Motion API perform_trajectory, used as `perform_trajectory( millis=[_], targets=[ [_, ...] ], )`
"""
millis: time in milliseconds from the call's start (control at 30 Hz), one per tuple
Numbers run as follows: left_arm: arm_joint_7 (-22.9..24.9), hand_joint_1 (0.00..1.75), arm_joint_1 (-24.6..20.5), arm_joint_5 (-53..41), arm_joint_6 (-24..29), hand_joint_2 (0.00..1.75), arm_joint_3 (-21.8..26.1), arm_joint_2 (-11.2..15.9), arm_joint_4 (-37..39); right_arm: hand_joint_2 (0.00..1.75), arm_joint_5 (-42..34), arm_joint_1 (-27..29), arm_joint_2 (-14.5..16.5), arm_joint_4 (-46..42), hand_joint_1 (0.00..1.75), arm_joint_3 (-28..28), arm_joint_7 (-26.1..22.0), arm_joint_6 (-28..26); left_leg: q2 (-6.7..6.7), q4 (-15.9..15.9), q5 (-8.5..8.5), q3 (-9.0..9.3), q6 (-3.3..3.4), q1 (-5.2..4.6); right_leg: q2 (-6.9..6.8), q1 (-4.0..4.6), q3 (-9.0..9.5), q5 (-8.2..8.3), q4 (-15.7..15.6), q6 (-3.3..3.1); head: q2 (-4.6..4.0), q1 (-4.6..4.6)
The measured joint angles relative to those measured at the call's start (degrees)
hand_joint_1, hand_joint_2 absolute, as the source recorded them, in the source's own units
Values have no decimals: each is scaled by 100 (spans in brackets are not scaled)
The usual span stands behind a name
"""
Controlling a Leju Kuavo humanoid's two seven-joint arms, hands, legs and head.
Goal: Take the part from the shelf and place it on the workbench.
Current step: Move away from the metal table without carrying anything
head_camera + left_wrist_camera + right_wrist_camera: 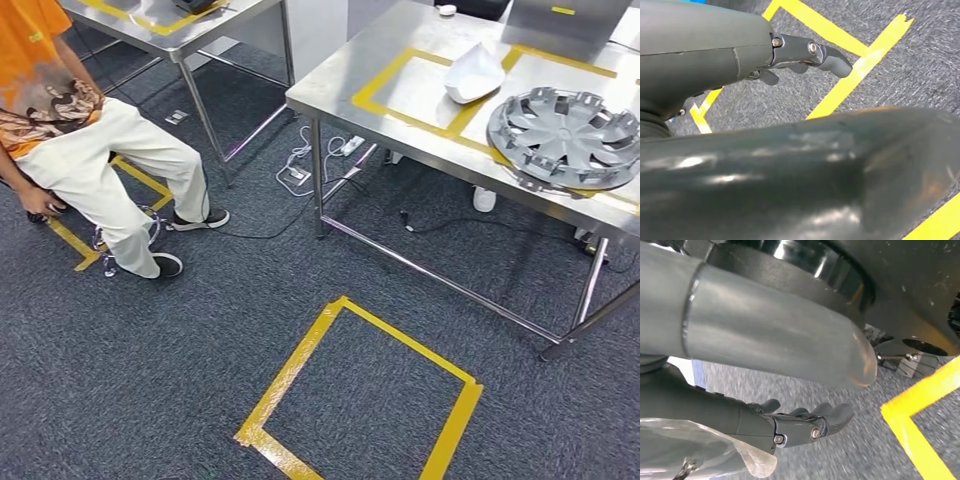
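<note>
The left hand [806, 55] hangs over yellow floor tape [851, 75], fingers loosely extended, holding nothing; the right hand [806, 422] likewise holds nothing, fingers lightly curled. On the steel workbench [340, 80] one grey wheel cover [566, 135] lies flat, ribbed side up, round with no long axis; one white part [474, 75] lies just beside it. No writing is legible; one seated person [90, 150] sits well apart.

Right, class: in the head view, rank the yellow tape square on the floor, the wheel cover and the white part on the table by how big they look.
1. Tape square, though nearest the camera
2. Wheel cover
3. White part
</note>
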Motion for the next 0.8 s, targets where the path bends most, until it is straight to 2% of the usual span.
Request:
perform_trajectory(
  millis=[33, 67, 133, 167, 200, 267, 300, 333, 367, 400, 433, 500, 533, 567, 600, 633, 667, 700, 733, 767, 800],
  targets=[
    [5, 0, -12, 1, 2, 0, 0, 1, 0, 0, 28, 0, 0, 1, 0, 18, 11, 11, 115, -227, 50, 93, 38, -26, -61, 19, -1, -10, 8, 21, -1, 2],
    [8, 0, -19, 3, 2, 0, 0, 2, 0, 0, 49, 0, 0, 2, 0, 33, 24, 20, 163, -295, 30, 101, 71, -49, -121, 36, -5, -17, 15, 42, -1, 2],
    [9, 0, -9, 11, 4, 0, 0, 3, 0, 0, 75, -10, 0, 3, 0, 62, 35, 5, 56, -318, 42, 68, 144, -42, -212, 41, -10, -43, 21, 91, -1, 2],
    [9, 0, 0, 24, 5, 0, 0, 4, 0, 0, 83, -16, 0, 3, 0, 73, 33, -22, -4, -334, 59, 68, 183, -26, -132, 32, -31, -101, 70, 120, -1, 8],
    [9, 0, 4, 38, 7, 0, 1, 4, 0, 0, 88, -20, 0, 3, 0, 81, 28, -56, -66, -353, 81, 70, 223, -12, 13, 22, -100, -218, 223, 146, -1, 22],
    [9, 0, -6, 59, 7, 0, 1, 2, 0, 0, 100, -14, 0, 9, 0, 87, 26, -103, -194, -368, 113, 60, 277, 0, 355, 8, -402, -584, 891, 176, -2, 51],
    [9, 0, -11, 61, 5, 0, 1, -1, 0, 0, 109, -7, 0, 13, 0, 87, 34, -112, -269, -365, 120, 49, 288, -5, 435, 7, -602, -754, 1313, 181, -2, 56],
    [9, 0, -12, 61, 5, 0, 0, -2, 0, 0, 116, 1, 0, 16, 0, 87, 46, -115, -343, -360, 123, 43, 293, -8, 467, 8, -765, -840, 1632, 183, -2, 56],
    [12, 0, -10, 63, 6, 0, 0, -3, 0, 0, 121, 10, 0, 17, 0, 88, 57, -117, -422, -351, 124, 41, 295, -10, 481, 9, -848, -815, 1767, 180, -1, 57],
    [15, 0, -6, 65, 7, 0, 0, -2, 0, 0, 125, 15, 0, 18, 0, 88, 65, -118, -507, -339, 124, 42, 294, -11, 496, 8, -816, -662, 1648, 173, -1, 57],
    [18, 0, -6, 67, 8, 0, 0, -2, 0, 0, 126, 18, -2, 18, 0, 89, 68, -116, -592, -325, 121, 43, 291, -9, 533, 4, -685, -430, 1319, 161, -1, 58],
    [22, 0, -14, 66, 6, 0, -1, -5, 0, 0, 133, 15, -9, 22, 0, 89, 73, -99, -747, -275, 110, 18, 262, -12, 827, -29, -349, -60, 517, 138, -2, 57],
    [23, 0, -22, 63, 3, 0, -1, -6, 0, 0, 138, 12, -12, 25, 0, 90, 77, -85, -813, -251, 110, -13, 234, -13, 962, -42, -237, 5, 277, 130, -2, 57],
    [24, 0, -25, 60, 1, 0, -2, -5, 0, 0, 142, 8, -13, 28, 0, 91, 81, -70, -877, -231, 120, -52, 198, -8, 1060, -50, -186, 4, 171, 121, -1, 57],
    [24, 0, -23, 57, -1, 0, -3, -4, 0, 0, 146, 6, -13, 31, 0, 92, 89, -60, -948, -217, 137, -87, 159, -3, 1042, -48, -169, -4, 146, 109, 0, 55],
    [24, 0, -17, 56, -2, 0, -3, -1, 0, 0, 147, 5, -12, 31, 0, 95, 95, -54, -1015, -216, 150, -117, 123, 13, 965, -52, -162, 5, 148, 86, 0, 57],
    [24, 0, -9, 56, -2, 0, -4, 3, 0, 0, 150, 5, -12, 31, 0, 99, 100, -52, -996, -179, 128, -145, 91, 13, 885, -59, -159, 17, 136, 57, 0, 55],
    [24, 0, -6, 56, -2, 0, -4, 5, -1, 0, 152, 7, -12, 31, 0, 105, 103, -50, -901, -62, 47, -201, 61, 7, 798, -68, -154, 27, 122, 27, 0, 35],
    [25, 0, -9, 56, -2, 0, -4, 8, -1, 0, 155, 9, -12, 32, 0, 113, 102, -48, -754, 167, -96, -303, 31, 4, 705, -76, -150, 33, 109, -1, -1, 17],
    [25, 0, -16, 56, -2, 0, -4, 8, -2, 0, 157, 12, -14, 33, 0, 121, 101, -48, -577, 521, -290, -457, 1, 4, 611, -63, -150, 29, 110, -19, -1, -1],
    [26, 0, -22, 56, -2, 0, -4, 7, -2, 0, 156, 16, -16, 34, 0, 127, 101, -48, -466, 927, -483, -634, -26, 18, 513, -54, -153, 24, 111, -31, -1, -17]
  ],
)
